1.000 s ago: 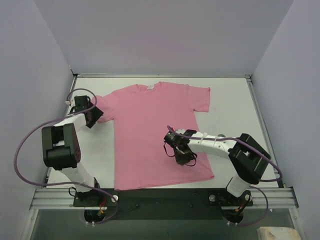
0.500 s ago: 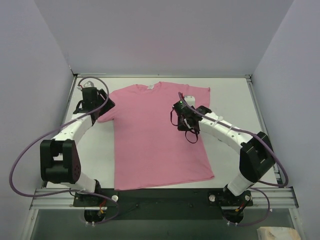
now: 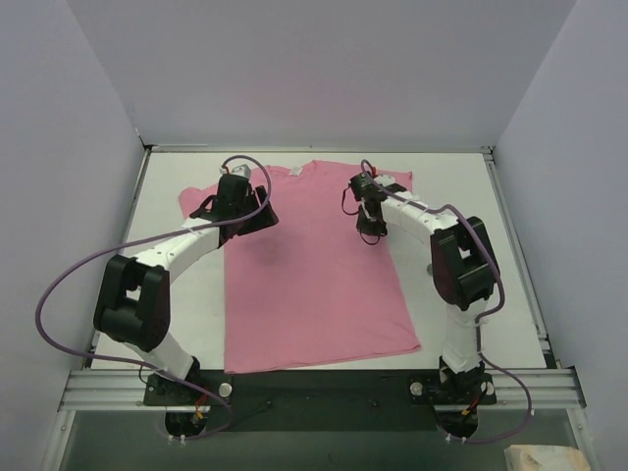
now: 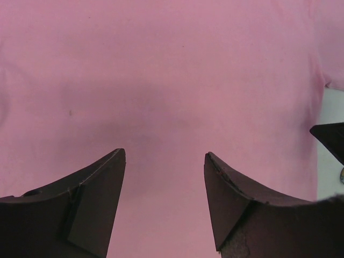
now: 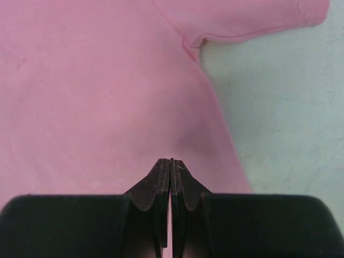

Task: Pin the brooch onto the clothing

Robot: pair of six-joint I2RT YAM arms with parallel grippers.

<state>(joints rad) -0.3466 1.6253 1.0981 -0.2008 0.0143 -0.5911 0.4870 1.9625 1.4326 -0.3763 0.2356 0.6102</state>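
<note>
Hovering the left tool (image 4: 164, 153), spread wide and gripping nothing, just above the upper chest of the pink T-shirt (image 3: 304, 285) — risking, on a hasty descent, snagging and bunching the loose cloth or dragging it across the desk (image 3: 191, 294) rather than steadying it, with nothing else weighing the fabric down. Lying spread flat along the middle of the desk, neckline away from the arm bases, and likely creasing under any sideways push. Holding the right tool (image 5: 171, 161) pressed almost closed low over the cloth beside the armpit seam of the sleeve on the robot's right, showing nothing between the tips, leaving it impossible to tell about any brooch pinched there. Making out a small round disc, perhaps the brooch, on the bare desk right of the shirt; risking, with so tiny a disc, dropping it unnoticed onto the cloth or off the desk edge, or pushing its pin into thin unsupported fabric and failing to catch. Seeing no containers anywhere — no tray, box or dish, and so nothing sitting in one.
</note>
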